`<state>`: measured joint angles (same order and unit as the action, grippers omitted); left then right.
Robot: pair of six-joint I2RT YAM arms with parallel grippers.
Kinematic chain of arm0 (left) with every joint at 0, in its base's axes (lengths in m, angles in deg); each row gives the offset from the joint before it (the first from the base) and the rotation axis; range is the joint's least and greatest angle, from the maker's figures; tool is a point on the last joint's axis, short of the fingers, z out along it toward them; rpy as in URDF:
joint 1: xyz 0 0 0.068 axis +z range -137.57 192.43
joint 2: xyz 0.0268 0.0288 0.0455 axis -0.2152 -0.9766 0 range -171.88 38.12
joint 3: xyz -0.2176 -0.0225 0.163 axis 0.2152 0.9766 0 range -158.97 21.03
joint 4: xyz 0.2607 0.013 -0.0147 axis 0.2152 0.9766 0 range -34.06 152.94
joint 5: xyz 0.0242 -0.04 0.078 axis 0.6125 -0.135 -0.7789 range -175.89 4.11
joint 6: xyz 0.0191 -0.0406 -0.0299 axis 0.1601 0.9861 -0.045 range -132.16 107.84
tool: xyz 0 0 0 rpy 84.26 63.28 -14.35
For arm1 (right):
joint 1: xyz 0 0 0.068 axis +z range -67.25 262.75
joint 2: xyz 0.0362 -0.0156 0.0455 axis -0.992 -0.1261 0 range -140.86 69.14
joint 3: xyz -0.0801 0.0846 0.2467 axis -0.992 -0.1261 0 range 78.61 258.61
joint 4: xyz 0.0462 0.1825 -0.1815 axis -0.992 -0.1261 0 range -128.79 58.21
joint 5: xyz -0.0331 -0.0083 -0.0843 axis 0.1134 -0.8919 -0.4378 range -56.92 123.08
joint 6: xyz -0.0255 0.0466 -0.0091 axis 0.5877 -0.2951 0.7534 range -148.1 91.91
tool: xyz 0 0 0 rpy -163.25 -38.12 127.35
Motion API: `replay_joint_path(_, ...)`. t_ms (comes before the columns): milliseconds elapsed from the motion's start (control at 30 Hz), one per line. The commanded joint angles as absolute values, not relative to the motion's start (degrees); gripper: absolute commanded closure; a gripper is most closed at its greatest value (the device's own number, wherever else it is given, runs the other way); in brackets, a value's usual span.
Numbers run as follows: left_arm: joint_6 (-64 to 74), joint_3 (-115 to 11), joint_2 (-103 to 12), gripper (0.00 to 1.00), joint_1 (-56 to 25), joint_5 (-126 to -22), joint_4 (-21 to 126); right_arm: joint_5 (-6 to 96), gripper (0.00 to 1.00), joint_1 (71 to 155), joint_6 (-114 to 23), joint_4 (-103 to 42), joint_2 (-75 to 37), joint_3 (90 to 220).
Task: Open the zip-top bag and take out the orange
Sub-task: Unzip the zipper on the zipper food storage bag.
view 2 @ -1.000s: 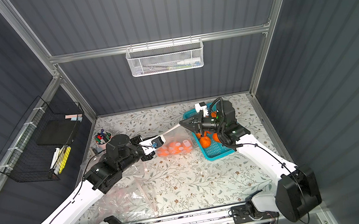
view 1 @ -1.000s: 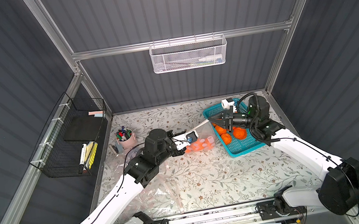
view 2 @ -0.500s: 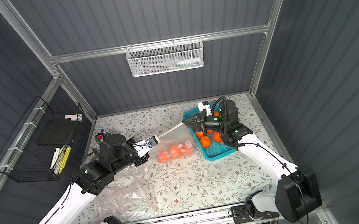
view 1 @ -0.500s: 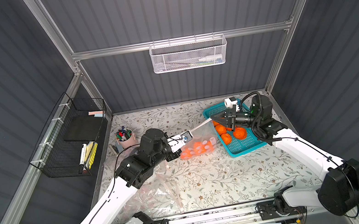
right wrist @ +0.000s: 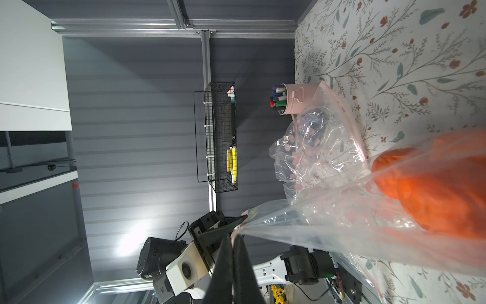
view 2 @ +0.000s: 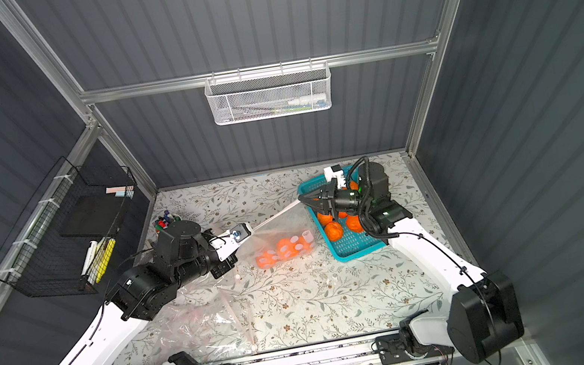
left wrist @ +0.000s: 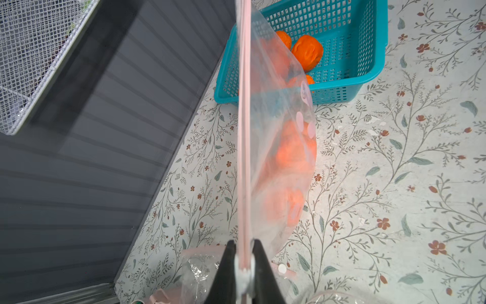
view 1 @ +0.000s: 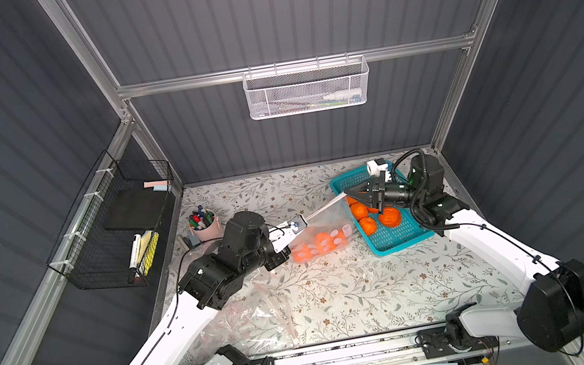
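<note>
A clear zip-top bag hangs stretched between my two grippers above the floral table in both top views. Its pink zip strip is pulled taut. Several oranges lie in its sagging bottom, and one orange looms close in the right wrist view. My left gripper is shut on the zip strip at the bag's left end. The right gripper is shut on the bag's other top corner, over the basket's edge. I cannot tell whether the zip is parted.
A teal basket with several loose oranges sits at the back right, under the right gripper. Crumpled empty clear bags lie front left below the left arm. A pink pen cup stands at the back left.
My left gripper has drawn back to the left along the zip strip, and the bag's top edge is longer. The oranges in the bag have shifted left and forward. The right gripper barely moved.
</note>
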<state>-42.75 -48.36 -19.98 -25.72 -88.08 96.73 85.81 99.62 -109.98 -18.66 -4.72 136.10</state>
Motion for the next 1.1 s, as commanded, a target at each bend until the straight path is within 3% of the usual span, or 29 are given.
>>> replay_joint_path(0,-40.23,-49.89,-17.25,0.88,-24.92,-90.27,105.62,81.15,1.00,96.99,-110.00,-17.59,-3.71,136.18)
replay_joint_path(1067,-36.29,-53.16,-16.38,0.84,-24.91,-91.77,112.61,82.22,1.00,97.00,-109.04,-18.81,-3.23,135.82)
